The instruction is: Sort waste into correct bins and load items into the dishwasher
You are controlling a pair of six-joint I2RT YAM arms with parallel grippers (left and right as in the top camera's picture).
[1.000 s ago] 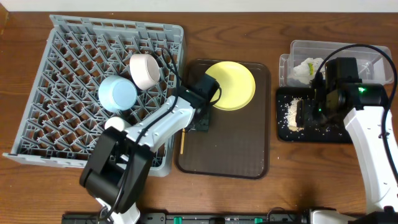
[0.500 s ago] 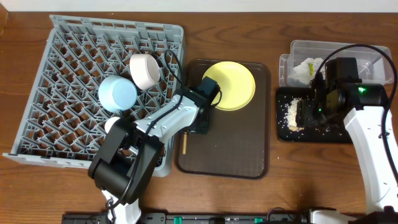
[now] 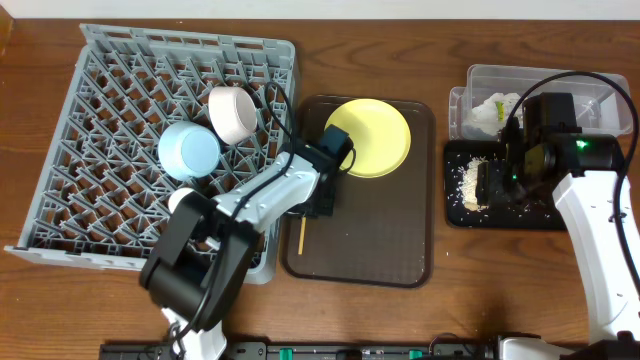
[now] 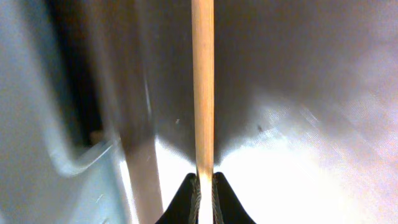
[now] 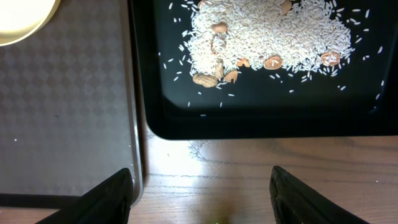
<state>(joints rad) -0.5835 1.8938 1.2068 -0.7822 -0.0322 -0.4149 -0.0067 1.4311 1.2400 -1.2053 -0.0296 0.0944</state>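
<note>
Looking down from overhead, I see the grey dish rack (image 3: 110, 120) filling the left of the table. The light blue bowl (image 3: 188, 151) and cream-white bowl (image 3: 233, 113) lie touching among its pegs, towards its right side.

Just beside the rack sits the brown serving tray (image 3: 380, 240). The yellow plate (image 3: 372, 137) rests at its far end, not yet loaded.

At far right, the clear tub (image 3: 600, 85) holds the crumpled wrapper (image 3: 495, 108). The black tray (image 3: 505, 218) in front of it holds the rice scraps (image 5: 267, 31), so I judge the waste sorted.

My left gripper (image 4: 203, 186) is low over the serving tray's left side, fingertips pressed together on one end of a wooden chopstick (image 4: 202, 81). The stick points straight out from the tips, along the tray's raised left rim and close to it. I judge this grip is meant for carrying it into the rack. That rim and the rack wall are tight on the left, so I would lift before swinging. The tray floor to the right is bare.

My right gripper (image 5: 205, 193) hangs spread wide and empty over the black tray's near edge, well apart from the left arm.
</note>
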